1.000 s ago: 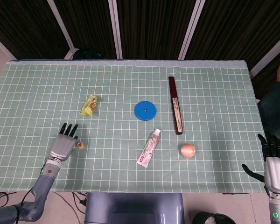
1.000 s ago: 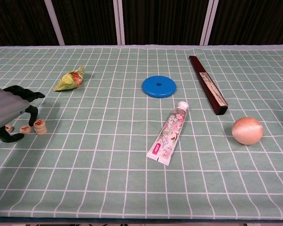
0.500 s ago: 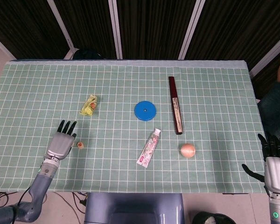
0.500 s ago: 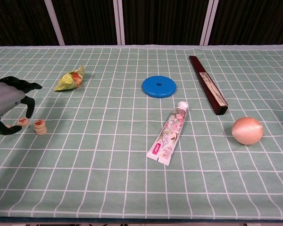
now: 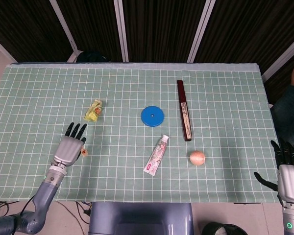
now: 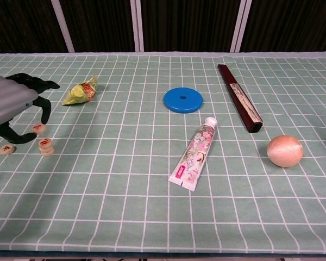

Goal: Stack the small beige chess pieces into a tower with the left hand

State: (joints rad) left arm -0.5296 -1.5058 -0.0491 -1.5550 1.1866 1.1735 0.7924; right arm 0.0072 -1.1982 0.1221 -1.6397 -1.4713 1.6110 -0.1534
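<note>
My left hand [image 6: 12,104] hovers over the table's left front and pinches one small beige chess piece [image 6: 38,128] between thumb and a finger, just above and behind a short stack of two pieces [image 6: 45,146]. Another single piece [image 6: 7,148] lies flat on the cloth to the left of the stack. In the head view the left hand [image 5: 68,147] covers most of this, and only the stack [image 5: 84,152] shows beside its fingers. My right hand [image 5: 289,172] stays off the table's right front corner with its fingers spread and holds nothing.
A yellow-green wrapped snack [image 6: 81,91] lies behind the left hand. A blue disc [image 6: 182,100], a toothpaste tube [image 6: 196,153], a dark red box [image 6: 239,97] and a peach-coloured ball [image 6: 285,150] sit mid-table and to the right on the green checked cloth [image 6: 119,206].
The left hand has risen and shifted right toward the stack with one piece in its pinch. A single piece it covered before now lies exposed on the cloth. The right hand has not moved.
</note>
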